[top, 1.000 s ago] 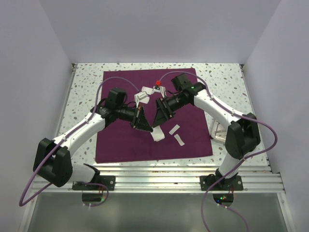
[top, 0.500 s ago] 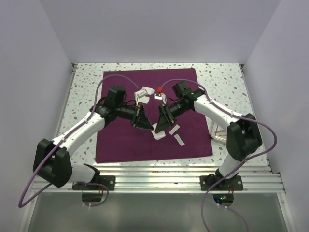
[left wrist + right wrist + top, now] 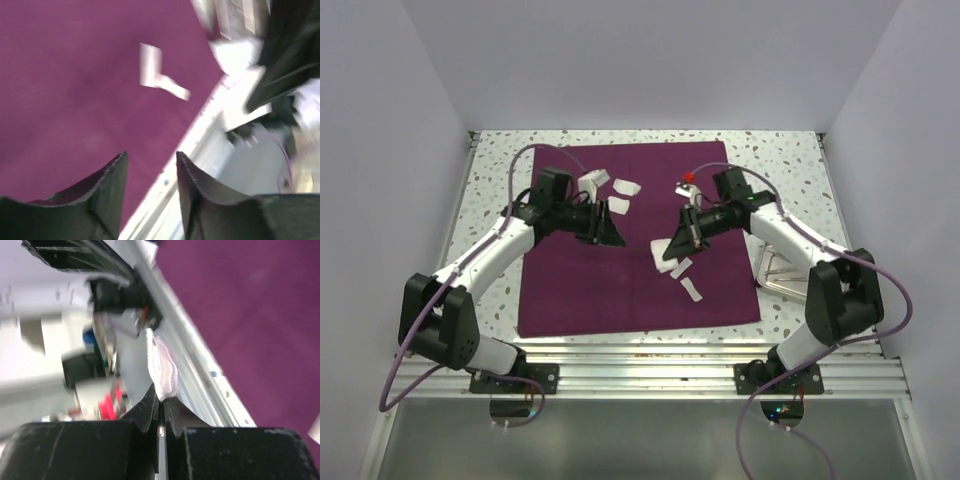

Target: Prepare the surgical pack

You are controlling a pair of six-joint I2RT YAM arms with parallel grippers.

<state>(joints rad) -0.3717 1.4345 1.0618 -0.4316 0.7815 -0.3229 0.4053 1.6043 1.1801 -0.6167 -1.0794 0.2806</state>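
The plum-purple cloth of the surgical pack lies flat on the speckled table. My right gripper hangs over the cloth's right half, shut on a white gauze pad. The right wrist view shows that gauze pad pinched at its lower edge between the fingertips of the right gripper. My left gripper is above the cloth's left middle. Seen from the left wrist, the left gripper is open with cloth and the table's edge showing in the gap. Two loose gauze pads lie near it.
Two more gauze pads lie on the cloth below the right gripper. A small steel tray sits off the cloth's right edge, partly hidden by the right arm. White walls close in the table on three sides.
The two grippers have drawn apart from the cloth's middle. The left one opened and pulled back to the left. The right one shut on a gauze pad and moved right with it.
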